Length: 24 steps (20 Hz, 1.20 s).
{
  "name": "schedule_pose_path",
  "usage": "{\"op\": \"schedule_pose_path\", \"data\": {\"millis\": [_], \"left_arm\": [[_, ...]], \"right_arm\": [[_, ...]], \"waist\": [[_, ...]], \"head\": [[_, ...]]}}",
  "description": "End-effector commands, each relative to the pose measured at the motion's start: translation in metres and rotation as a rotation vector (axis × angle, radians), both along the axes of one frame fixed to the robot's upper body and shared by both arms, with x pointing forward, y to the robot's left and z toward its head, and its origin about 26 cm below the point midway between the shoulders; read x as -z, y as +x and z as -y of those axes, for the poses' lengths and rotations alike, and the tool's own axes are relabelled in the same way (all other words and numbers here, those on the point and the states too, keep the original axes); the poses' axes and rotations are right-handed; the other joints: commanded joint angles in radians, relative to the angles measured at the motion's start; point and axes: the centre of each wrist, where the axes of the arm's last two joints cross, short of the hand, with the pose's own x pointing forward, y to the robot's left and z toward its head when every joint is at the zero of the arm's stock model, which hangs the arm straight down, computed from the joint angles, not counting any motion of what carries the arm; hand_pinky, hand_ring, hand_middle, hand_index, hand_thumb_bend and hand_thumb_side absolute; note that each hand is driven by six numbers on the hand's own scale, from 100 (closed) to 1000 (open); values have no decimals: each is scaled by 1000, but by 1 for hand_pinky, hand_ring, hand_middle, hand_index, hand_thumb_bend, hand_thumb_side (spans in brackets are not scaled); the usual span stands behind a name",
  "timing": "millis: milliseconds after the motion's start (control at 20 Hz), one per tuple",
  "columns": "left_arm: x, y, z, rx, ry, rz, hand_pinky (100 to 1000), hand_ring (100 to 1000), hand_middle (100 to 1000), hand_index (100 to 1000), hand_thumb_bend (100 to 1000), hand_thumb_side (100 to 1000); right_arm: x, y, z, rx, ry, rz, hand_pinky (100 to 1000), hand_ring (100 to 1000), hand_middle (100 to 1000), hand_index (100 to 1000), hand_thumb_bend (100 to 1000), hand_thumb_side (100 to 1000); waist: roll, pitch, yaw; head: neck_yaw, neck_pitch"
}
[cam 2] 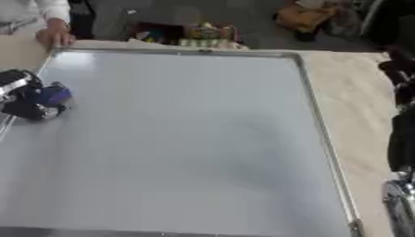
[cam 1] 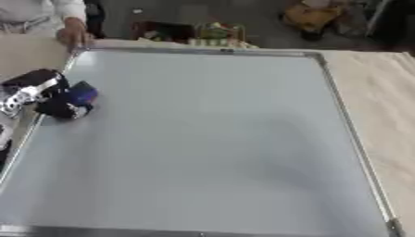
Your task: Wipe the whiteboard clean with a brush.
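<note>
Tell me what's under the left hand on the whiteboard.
The left hand is curled round a blue brush, resting on the whiteboard near its left edge. The board beneath the brush is covered.

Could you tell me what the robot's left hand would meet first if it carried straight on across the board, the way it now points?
Probably nothing: beyond the left hand and its blue brush, the grey metal-framed whiteboard looks bare up to its right frame.
</note>
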Motion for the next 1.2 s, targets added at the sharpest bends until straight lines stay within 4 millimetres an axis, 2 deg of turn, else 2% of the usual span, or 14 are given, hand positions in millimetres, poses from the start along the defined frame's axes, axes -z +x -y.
{"op": "schedule_pose_path", "data": {"millis": [50, 300, 500, 700, 1200], "left_arm": [[1, 0, -5, -2, -31, -29, 649, 747, 669, 133, 316, 516], [-1, -1, -6, 7, -45, -46, 656, 754, 678, 133, 356, 540], [-2, -1, -7, 7, -48, -50, 654, 747, 667, 132, 305, 555], [-1, -1, -8, 8, -46, -53, 652, 743, 643, 130, 327, 523], [1, -1, -6, 15, -26, -54, 637, 710, 556, 126, 300, 475]], "right_arm": [[-7, -2, 2, 4, -9, 22, 923, 910, 576, 868, 234, 869], [-7, -2, 2, 6, -7, 20, 923, 910, 576, 869, 235, 865], [-7, -2, 1, 5, -7, 20, 924, 909, 575, 869, 234, 865], [-7, -2, 1, 6, -5, 20, 924, 910, 575, 869, 235, 864], [-8, -2, 1, 4, -1, 27, 924, 909, 575, 869, 233, 867]], "waist": [[-2, -16, -1], [-2, -14, 0], [-3, -13, 1], [-2, -13, 1], [-5, -8, -5]], "head": [[2, -12], [2, -12], [1, -12], [1, -14], [3, -16]]}}
